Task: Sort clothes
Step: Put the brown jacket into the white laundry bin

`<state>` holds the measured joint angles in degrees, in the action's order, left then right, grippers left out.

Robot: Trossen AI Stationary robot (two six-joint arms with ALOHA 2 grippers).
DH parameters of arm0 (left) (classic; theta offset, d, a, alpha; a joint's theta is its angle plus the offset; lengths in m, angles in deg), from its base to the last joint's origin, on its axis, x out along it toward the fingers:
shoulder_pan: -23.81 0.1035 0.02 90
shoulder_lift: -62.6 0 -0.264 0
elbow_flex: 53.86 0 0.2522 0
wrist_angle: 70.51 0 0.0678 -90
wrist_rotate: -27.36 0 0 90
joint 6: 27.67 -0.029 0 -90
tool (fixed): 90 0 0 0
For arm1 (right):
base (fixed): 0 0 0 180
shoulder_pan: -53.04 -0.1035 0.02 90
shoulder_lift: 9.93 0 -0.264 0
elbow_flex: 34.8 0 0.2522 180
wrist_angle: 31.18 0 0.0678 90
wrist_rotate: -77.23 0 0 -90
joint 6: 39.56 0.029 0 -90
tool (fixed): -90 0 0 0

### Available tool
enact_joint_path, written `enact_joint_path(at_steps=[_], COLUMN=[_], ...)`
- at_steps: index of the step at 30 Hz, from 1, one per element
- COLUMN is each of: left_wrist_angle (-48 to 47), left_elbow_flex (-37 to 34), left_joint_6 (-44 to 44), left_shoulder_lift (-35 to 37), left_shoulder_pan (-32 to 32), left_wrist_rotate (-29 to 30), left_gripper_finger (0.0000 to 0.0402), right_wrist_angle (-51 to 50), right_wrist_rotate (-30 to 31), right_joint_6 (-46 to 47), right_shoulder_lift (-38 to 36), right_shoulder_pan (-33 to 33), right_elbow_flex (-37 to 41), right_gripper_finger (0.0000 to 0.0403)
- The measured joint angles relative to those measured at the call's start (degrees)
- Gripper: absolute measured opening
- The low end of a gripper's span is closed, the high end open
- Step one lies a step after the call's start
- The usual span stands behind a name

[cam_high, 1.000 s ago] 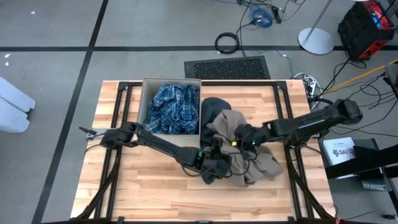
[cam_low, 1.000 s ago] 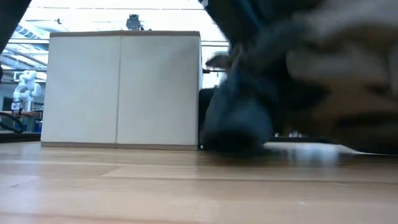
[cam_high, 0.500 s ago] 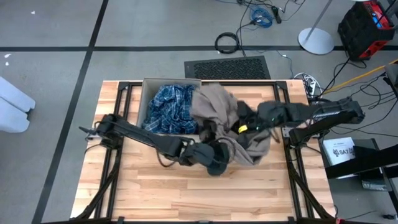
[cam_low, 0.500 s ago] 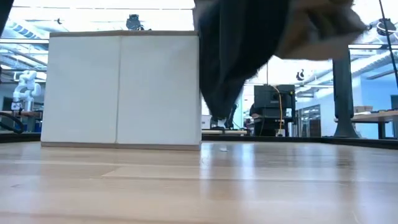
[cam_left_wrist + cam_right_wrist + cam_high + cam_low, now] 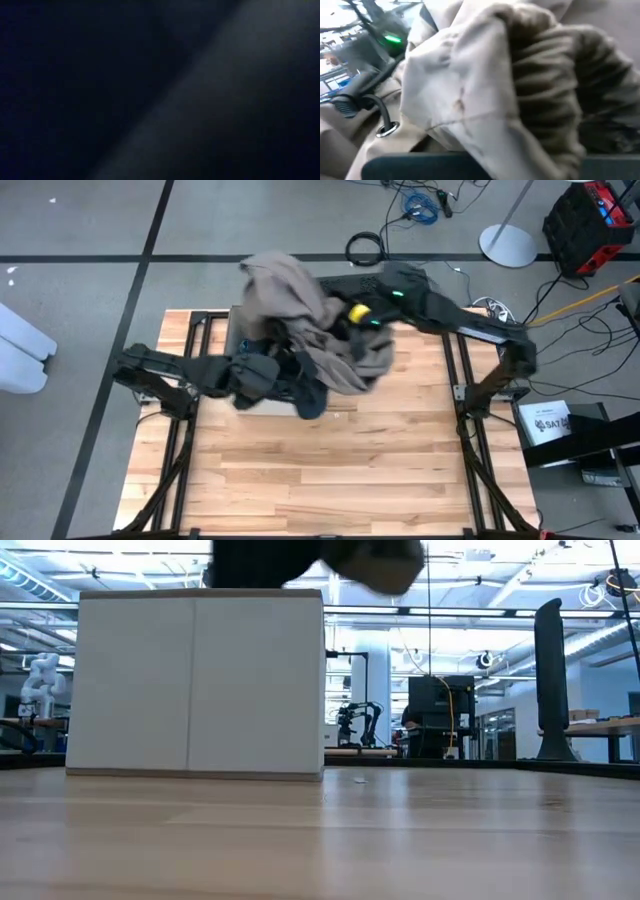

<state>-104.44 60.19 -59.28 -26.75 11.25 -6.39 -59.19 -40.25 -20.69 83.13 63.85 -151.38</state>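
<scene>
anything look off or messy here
Nothing spilled or damaged. The khaki-tan garment hangs in the air over the cardboard box, bunched between both arms with a dark navy garment dangling beneath it, and partly drapes beyond the table's far edge.

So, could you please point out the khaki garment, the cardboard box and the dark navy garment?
khaki garment (image 5: pixel 300 305), high view, its draped middle.
cardboard box (image 5: pixel 195 685), low view, its front wall.
dark navy garment (image 5: pixel 310 398), high view, its hanging lower end.

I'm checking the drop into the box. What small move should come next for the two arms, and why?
Probably lower, then release. Both grippers look shut, left gripper on dark fabric and right gripper on the khaki-tan garment, which hangs bunched above the cardboard box with a dark garment trailing over the box's front edge.
</scene>
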Motion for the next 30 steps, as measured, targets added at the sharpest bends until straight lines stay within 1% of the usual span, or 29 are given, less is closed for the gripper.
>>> enact_joint_path(at_steps=[3,6,8,10,11,14,16,19,22,23,25,27,30], left_wrist_angle=[-17.96,-32.88,-39.37,-42.00,-41.86,-38.12,-30.64,-15.43,-2.45,0.93,4.53,5.42,4.59], left_elbow_flex=[0.00,-0.18,-2.41,-6.57,-9.37,-19.70,-27.99,-40.41,-50.90,-53.54,-57.39,-59.54,-60.55], left_joint_6=[15.21,27.88,33.96,37.75,38.64,40.37,39.93,36.99,36.34,37.22,39.42,41.98,44.84], left_shoulder_lift=[3.28,4.71,5.56,6.75,7.63,11.82,15.60,21.60,25.95,26.72,27.44,27.19,25.53], left_shoulder_pan=[1.09,2.25,3.05,3.47,3.74,5.25,6.90,10.46,15.06,16.64,19.66,21.78,24.05], left_wrist_rotate=[-0.87,-1.38,-1.42,-1.42,-1.44,-1.44,-2.53,-8.52,-15.06,-17.40,-21.91,-25.04,-29.07], left_gripper_finger=[0.0008,0.0008,0.0008,0.0007,0.0007,0.0007,0.0007,0.0007,0.0007,0.0007,0.0007,0.0007,0.0007], right_wrist_angle=[-0.94,-0.73,0.03,-0.12,-0.15,-1.13,-2.22,-4.05,-6.95,-7.57,-8.42,-8.38,-8.28], right_wrist_rotate=[-2.22,-5.58,-7.71,-8.60,-9.23,-9.48,-9.32,-8.51,-6.59,-6.09,-5.49,-5.30,-5.03], right_joint_6=[0.20,0.04,0.00,-0.44,-0.73,-1.83,-2.17,-2.02,-1.99,-2.26,-2.89,-3.01,-3.06], right_shoulder_lift=[6.12,11.68,14.86,17.47,18.77,21.44,22.67,24.25,26.10,26.91,28.50,29.92,31.47], right_shoulder_pan=[1.70,3.00,3.89,4.64,4.93,5.74,6.14,6.58,7.22,7.28,7.36,7.41,7.41], right_elbow_flex=[-4.41,-7.01,-7.22,-7.20,-7.22,-7.14,-7.08,-7.00,-7.00,-7.06,-7.11,-7.11,-7.09], right_gripper_finger=[0.0007,0.0008,0.0008,0.0008,0.0008,0.0008,0.0008,0.0009,0.0009,0.0009,0.0009,0.0010,0.0010])
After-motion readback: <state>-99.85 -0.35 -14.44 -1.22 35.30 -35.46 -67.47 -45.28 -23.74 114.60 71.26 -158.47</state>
